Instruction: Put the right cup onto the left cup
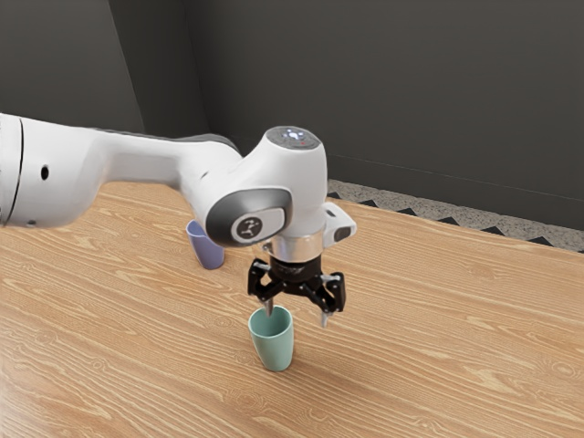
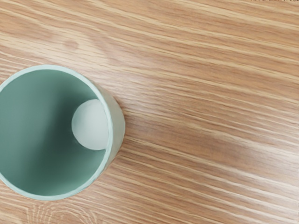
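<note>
One wooden table [image 1: 438,365] lies under the arm [image 1: 137,160], which reaches in from nine o'clock in the exterior view and points its gripper [image 1: 297,318] down, fingers spread wide. At the gripper's seven o'clock in that view the green cup [image 1: 274,342] stands upright on the table, its rim by one finger, though whether they touch I cannot tell. Smaller to the eye, the purple cup [image 1: 209,251] stands upright at the green cup's eleven o'clock, well apart from it.
</note>
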Action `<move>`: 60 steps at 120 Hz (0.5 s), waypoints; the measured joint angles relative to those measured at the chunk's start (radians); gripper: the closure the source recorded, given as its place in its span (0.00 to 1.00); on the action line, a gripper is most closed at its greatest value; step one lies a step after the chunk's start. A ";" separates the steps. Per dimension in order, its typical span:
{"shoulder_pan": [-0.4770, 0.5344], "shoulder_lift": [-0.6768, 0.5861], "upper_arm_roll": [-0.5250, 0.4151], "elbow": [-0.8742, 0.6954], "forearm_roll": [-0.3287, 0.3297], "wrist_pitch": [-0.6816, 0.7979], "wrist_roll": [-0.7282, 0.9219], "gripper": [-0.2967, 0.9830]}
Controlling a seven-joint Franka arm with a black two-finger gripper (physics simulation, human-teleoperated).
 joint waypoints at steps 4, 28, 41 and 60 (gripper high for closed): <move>0.001 0.005 0.000 -0.009 0.001 0.012 -0.014 0.23; 0.003 0.013 0.003 -0.074 0.004 0.086 -0.086 0.23; 0.004 0.030 0.004 -0.085 0.005 0.118 -0.116 0.23; 0.004 0.056 0.006 -0.086 0.016 0.152 -0.151 0.23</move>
